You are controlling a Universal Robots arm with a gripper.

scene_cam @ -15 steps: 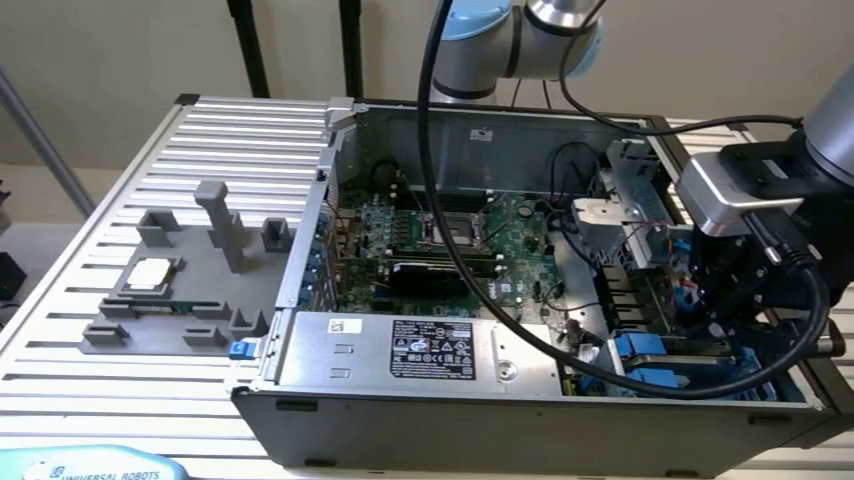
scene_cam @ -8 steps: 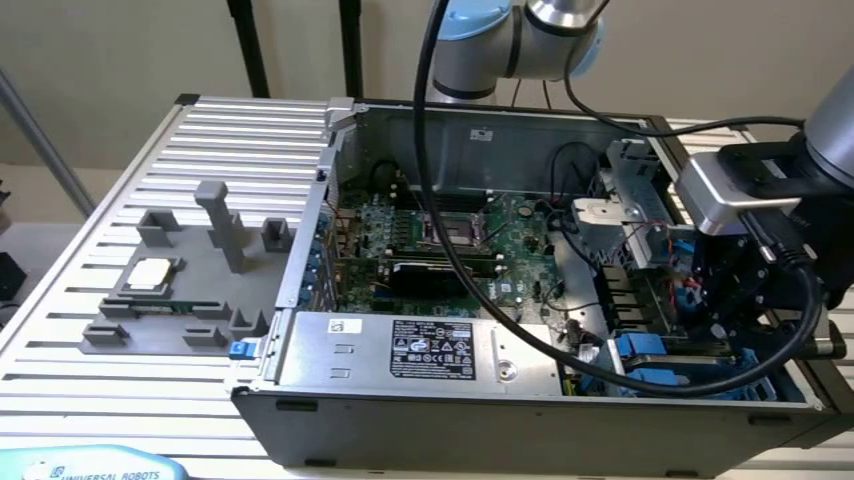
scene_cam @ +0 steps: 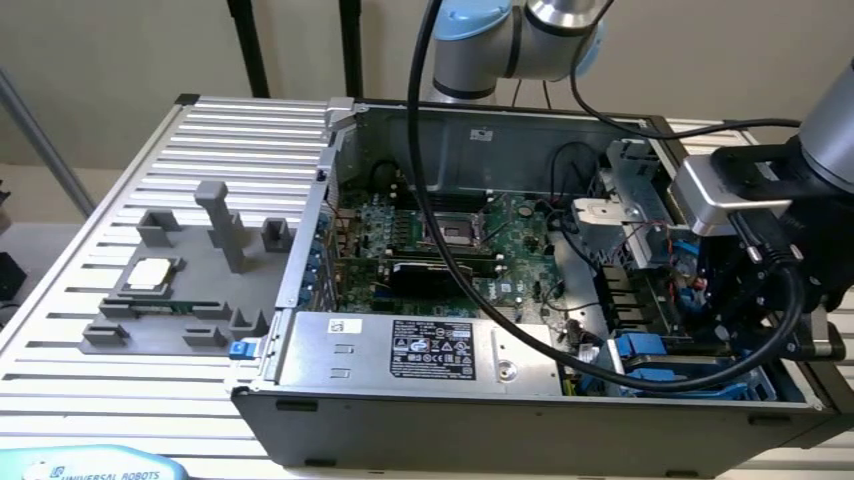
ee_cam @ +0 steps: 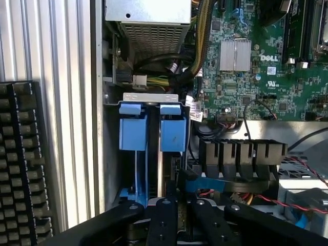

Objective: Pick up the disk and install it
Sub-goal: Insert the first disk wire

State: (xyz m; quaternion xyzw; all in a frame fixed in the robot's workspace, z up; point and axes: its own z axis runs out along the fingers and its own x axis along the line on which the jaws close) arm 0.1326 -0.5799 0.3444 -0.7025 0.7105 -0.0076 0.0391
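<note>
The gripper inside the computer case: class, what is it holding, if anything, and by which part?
The gripper sits low in the drive bay, its fingers at the near end of the blue-framed disk. Whether it actually grips that disk cannot be told.

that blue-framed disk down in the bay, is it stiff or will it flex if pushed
The disk stands on edge in the case's bay, at the gripper. Its metal body probably stays rigid; the thin blue carrier tabs may bend slightly. Likely dense for its size.

exterior view looks down from above and in front at the open computer case [scene_cam: 534, 400] on the slatted table [scene_cam: 120, 180], mid distance. wrist view points down into the case, close on the blue drive bays [ee_cam: 152, 128]. both views share those bays [scene_cam: 654, 360] and the motherboard [scene_cam: 454, 250].
</note>
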